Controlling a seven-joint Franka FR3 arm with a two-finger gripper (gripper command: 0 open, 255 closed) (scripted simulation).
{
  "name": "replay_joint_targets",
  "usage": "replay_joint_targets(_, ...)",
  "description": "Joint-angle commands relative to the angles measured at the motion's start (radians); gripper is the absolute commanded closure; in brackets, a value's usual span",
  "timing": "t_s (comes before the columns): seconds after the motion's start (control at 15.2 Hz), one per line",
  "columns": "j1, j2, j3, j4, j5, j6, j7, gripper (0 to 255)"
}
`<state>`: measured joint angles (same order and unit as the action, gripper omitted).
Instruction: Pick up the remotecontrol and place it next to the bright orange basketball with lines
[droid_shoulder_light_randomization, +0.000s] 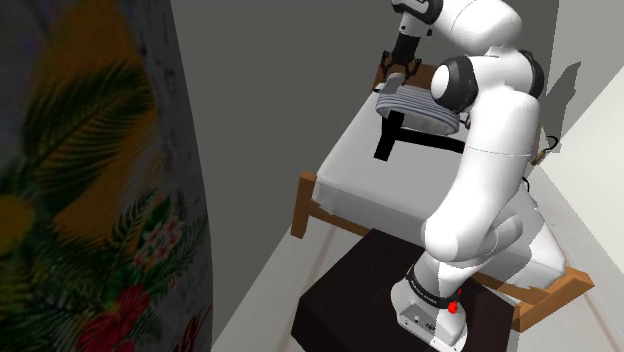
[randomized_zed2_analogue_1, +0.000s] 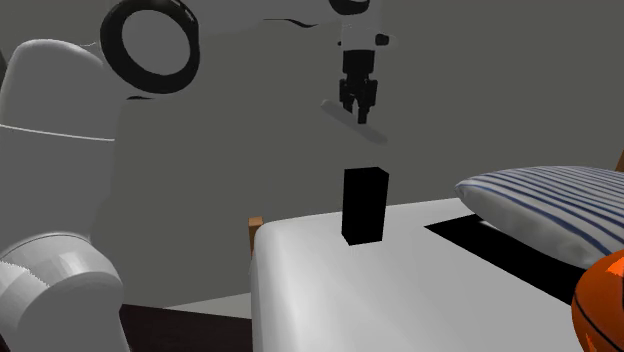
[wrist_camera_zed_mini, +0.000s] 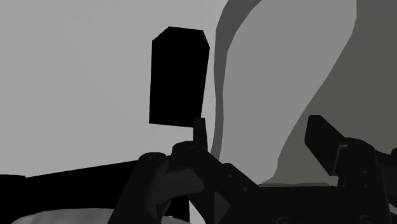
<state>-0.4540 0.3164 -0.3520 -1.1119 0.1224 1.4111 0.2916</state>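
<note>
Gripper (randomized_zed2_analogue_1: 359, 110) looks pinched onto the thin grey remote (randomized_zed2_analogue_1: 376, 131), holding it in the air over the bed (randomized_zed2_analogue_1: 320, 290), right above a black box (randomized_zed2_analogue_1: 363, 205). The remote's long axis slants down to the second exterior view's right. The orange basketball (randomized_zed2_analogue_1: 603, 300) sits well apart at that view's near right, past the striped pillow (randomized_zed2_analogue_1: 540, 215), so I'd guess it gets carried that way.

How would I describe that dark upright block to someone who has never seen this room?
Find the white bed. Near its corner a black box stands upright, below the pincer holding a grey remote. Unlike the striped pillow and orange ball nearby, it is plain black and straight-edged.
</note>
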Motion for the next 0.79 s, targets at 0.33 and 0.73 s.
replay_joint_targets(0.33,-0.032,-0.205,-0.046,-0.277,-0.065,0.079,-0.109,255)
replay_joint_targets(0.73,-0.081,-0.315,-0.095,-0.405,-0.108,0.103,-0.212,255)
